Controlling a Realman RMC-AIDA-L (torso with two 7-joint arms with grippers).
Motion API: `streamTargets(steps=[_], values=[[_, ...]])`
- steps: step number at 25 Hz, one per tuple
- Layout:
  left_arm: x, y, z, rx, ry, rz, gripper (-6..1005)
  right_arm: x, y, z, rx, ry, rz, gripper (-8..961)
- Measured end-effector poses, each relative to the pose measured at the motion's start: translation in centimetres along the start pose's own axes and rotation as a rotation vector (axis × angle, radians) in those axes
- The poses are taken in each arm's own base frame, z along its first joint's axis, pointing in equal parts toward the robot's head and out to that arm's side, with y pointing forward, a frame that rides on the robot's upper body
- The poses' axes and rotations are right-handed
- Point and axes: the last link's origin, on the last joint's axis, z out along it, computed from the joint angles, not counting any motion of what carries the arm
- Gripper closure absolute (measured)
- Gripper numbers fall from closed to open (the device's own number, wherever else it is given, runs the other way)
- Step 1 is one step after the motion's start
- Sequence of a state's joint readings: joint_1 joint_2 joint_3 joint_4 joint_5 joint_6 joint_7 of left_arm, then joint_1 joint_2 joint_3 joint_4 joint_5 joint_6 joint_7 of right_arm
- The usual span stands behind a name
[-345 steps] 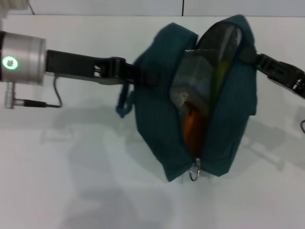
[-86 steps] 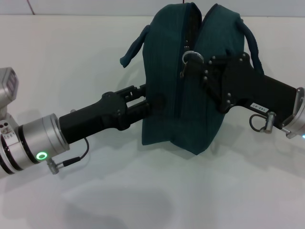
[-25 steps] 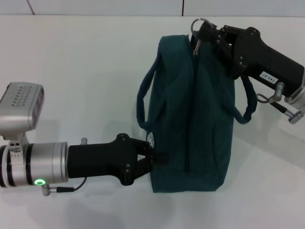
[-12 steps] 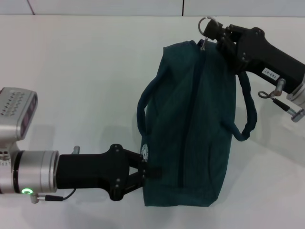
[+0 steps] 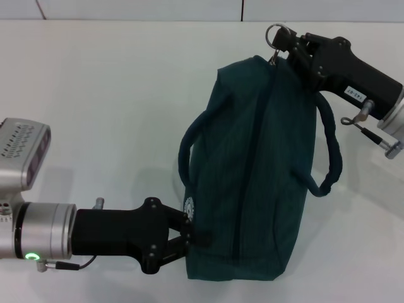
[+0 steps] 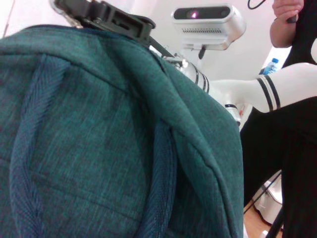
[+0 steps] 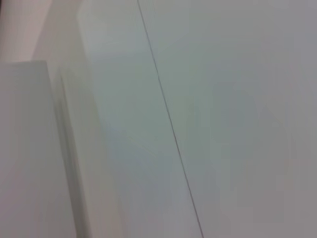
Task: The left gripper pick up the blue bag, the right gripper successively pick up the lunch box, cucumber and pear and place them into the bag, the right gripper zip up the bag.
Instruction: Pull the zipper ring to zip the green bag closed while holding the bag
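Black claws (image 5: 189, 237), silver wrists, green indicator light.

one blue bag (image 5: 259, 170), two loop handles (image 5: 328, 151), two grippers, left gripper (image 5: 189, 235), right gripper (image 5: 283, 41)

No legible text: the right gripper's (image 5: 282, 43) white label (image 5: 354, 94) and the blue bag's (image 5: 265, 170) round logo (image 5: 187, 207) are unreadable.

Zipped blue bag (image 5: 265, 170) hides contents (whatever's inside).
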State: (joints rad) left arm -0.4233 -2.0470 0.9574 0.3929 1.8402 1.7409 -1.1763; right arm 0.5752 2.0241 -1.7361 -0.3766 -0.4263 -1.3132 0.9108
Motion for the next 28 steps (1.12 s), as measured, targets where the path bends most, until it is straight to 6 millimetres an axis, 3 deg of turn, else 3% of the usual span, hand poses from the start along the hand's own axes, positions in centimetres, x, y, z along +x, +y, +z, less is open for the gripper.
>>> streamTargets(steps=[11,19,25,28], values=[[0.4,-0.9,-1.1,0.088,0.033,0.013,924,-0.4,0.5,0.2,-0.028,-0.024,0.027,944],[0.4,-2.5,-5.0,0.372,0.211,-0.019,931,-0.6,0.4,0.4,-0.024,-0.041,0.079,943],[1.2,-2.7,-6.1,0.417,0.264,-0.024,889,-0.8,0.2,0.5,-0.014,-0.049,0.098,943],[2.0,-2.8,-6.7,0.422,0.283,-0.023,760,-0.9,0.1,0.6,-0.011,-0.051,0.100,942]])
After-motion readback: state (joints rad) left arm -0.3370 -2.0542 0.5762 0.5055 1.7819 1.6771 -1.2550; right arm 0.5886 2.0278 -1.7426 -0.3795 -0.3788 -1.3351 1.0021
